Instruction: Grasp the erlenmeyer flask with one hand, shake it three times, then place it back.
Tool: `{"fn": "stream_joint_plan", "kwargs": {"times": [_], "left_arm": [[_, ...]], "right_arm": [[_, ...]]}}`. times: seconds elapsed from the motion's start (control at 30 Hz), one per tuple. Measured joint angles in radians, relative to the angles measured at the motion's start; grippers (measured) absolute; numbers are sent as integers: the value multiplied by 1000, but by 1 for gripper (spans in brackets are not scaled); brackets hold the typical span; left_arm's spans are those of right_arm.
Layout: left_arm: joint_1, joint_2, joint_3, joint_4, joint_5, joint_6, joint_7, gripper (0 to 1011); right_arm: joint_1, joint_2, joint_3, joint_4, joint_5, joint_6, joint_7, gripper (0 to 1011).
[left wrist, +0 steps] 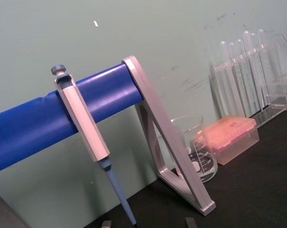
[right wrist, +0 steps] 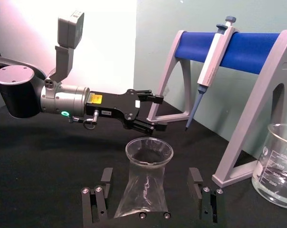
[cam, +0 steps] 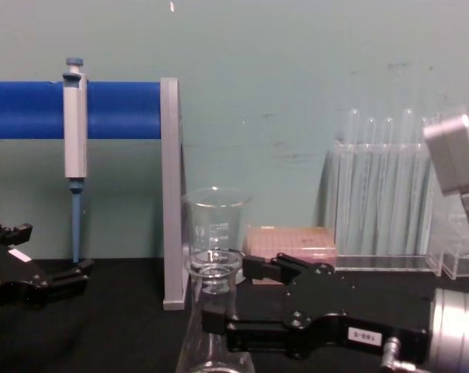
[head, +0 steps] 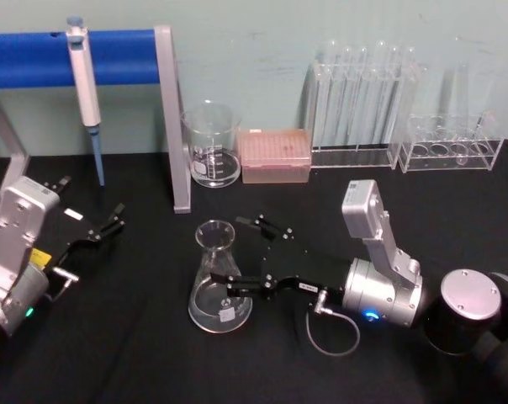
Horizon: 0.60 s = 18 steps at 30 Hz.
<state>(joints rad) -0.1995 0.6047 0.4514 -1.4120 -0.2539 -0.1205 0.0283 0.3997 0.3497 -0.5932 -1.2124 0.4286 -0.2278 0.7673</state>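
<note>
Straddling the upright erlenmeyer flask point(head: 208, 290) on the black surface point(head: 136, 337) with jaws released, your right gripper point(head: 235, 252) seems poised at the grasp step, so next clench gently and squarely; your left gripper point(head: 92, 202) idles well apart, jaws spread.

Black angular right gripper point(head: 229, 251), silver wrist point(head: 380, 295), grey cable point(head: 334, 338).

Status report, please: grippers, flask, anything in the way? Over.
Right gripper open, astride the erlenmeyer flask, not yet closed. Left gripper open, parked at left. Flask upright on table. Beaker behind, apart.
</note>
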Motion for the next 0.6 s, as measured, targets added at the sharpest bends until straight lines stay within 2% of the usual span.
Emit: {"fn": "stream_joint_plan", "kwargs": {"times": [0.6], "left_arm": [[0, 0, 0, 0, 0, 0, 0, 1001]], "right_arm": [[39, -34, -22, 55, 5, -7, 16, 1000]]}}
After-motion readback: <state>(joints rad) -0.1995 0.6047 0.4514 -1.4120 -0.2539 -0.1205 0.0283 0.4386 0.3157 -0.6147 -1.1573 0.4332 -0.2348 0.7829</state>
